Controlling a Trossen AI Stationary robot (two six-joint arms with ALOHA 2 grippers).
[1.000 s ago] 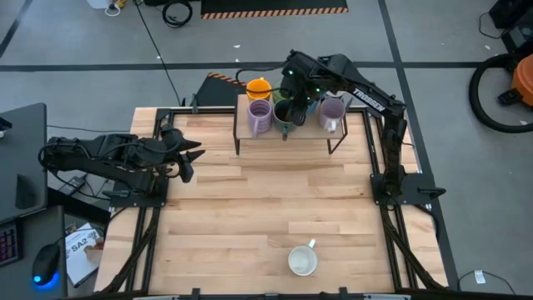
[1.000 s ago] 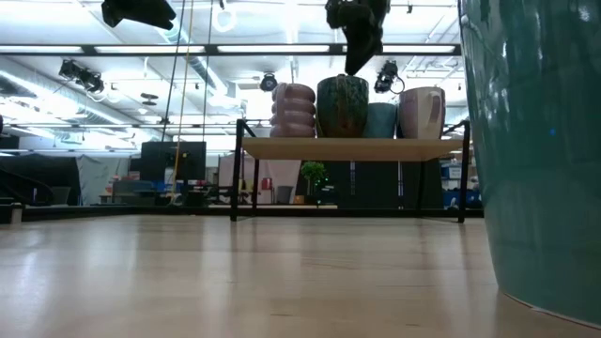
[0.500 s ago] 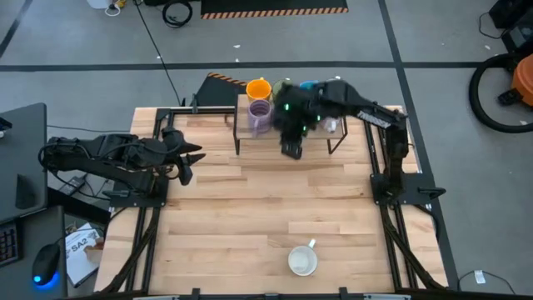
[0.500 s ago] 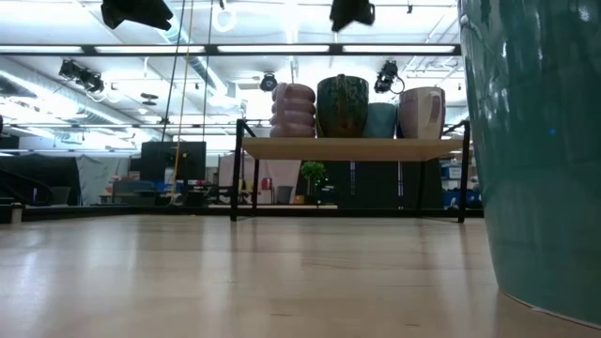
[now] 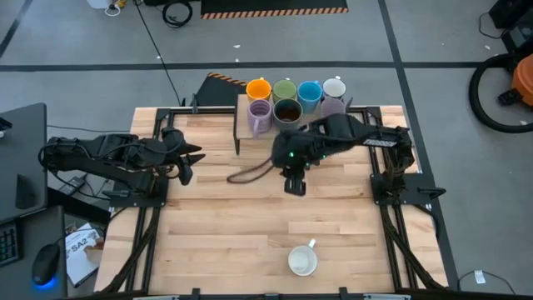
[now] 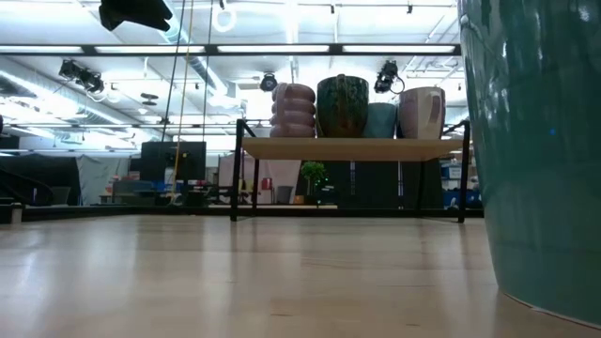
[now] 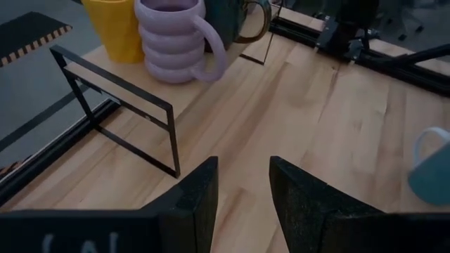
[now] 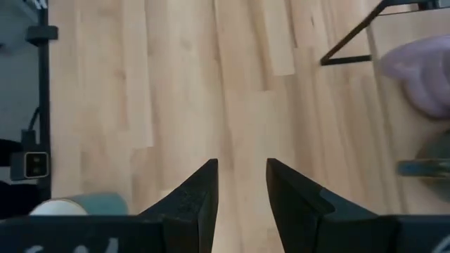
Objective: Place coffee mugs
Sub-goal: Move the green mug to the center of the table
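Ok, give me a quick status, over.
Right gripper open, empty, over mid-table. Left gripper open, parked at left edge. Seven mugs on shelf; last mug at near edge. Path clear.

Table (image 5: 216,225): wire shelf (image 5: 243,132), one teal mug (image 5: 302,261), white inside.

Open lab hall: ceiling strip lights (image 6: 282,49)
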